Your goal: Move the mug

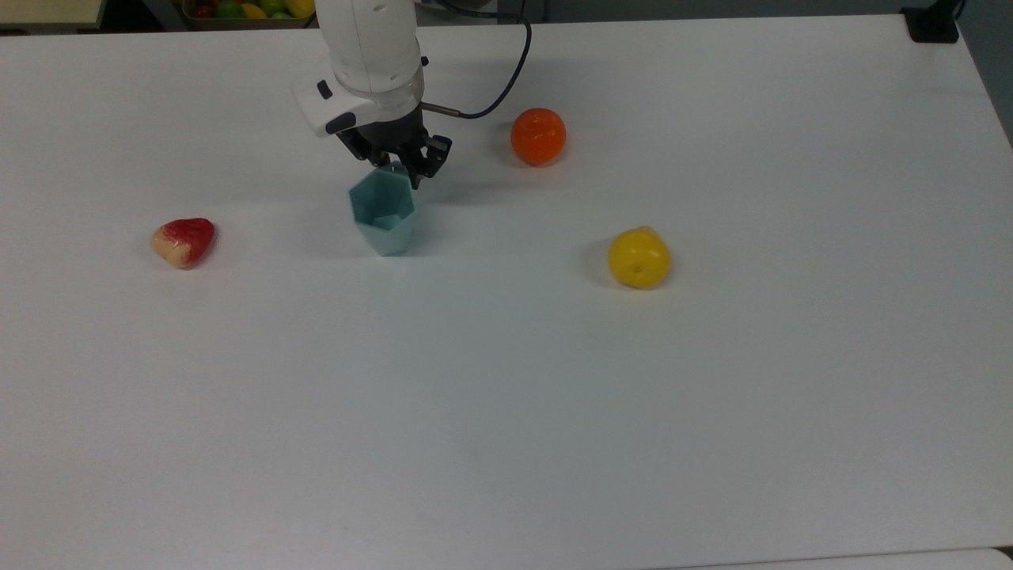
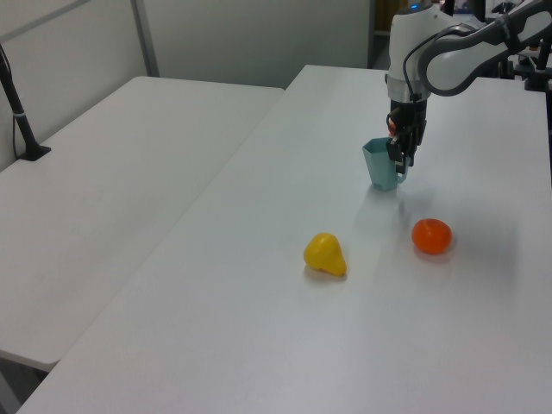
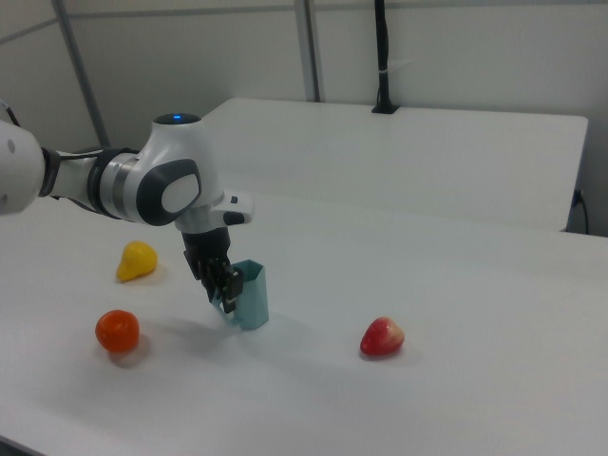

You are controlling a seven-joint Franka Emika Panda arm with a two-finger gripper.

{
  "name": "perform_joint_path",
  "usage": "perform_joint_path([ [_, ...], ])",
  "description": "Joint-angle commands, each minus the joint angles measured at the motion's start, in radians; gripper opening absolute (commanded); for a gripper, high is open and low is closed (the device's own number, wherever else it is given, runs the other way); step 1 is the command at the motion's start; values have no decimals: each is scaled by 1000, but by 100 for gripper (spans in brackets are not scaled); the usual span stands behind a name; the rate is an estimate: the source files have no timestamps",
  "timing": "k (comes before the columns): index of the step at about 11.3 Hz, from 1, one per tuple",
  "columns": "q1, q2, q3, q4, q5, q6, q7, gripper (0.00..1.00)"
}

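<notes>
mug (image 1: pixel 385 212): stood upright on table (image 1: pixel 506 380), mouth up, handle at 12 o'clock | gripper (image 1: pixel 401 168): jaws opening around handle

Pale teal mug (image 1: pixel 385 212), orange fruit (image 1: pixel 538 136), yellow fruit (image 1: pixel 639 258), red-and-cream fruit (image 1: pixel 184 241) (blotchy), white table (image 1: pixel 554 396).

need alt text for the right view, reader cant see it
A white robot arm's gripper is releasing the handle side of a pale teal faceted mug standing upright on a white table. A red fruit lies to the right view's right of the mug; an orange fruit and a yellow fruit lie to its left.
</notes>
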Motion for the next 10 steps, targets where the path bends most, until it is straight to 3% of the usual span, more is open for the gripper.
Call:
perform_joint_path([
  [1,-13,-19,14,-13,-36,-8,-4,80],
  [4,-50,-91,15,5,-50,-118,-16,100],
  [7,-168,-174,55,109,-41,-322,-48,100],
  [10,-253,-205,55,267,-30,-448,-106,100],
])
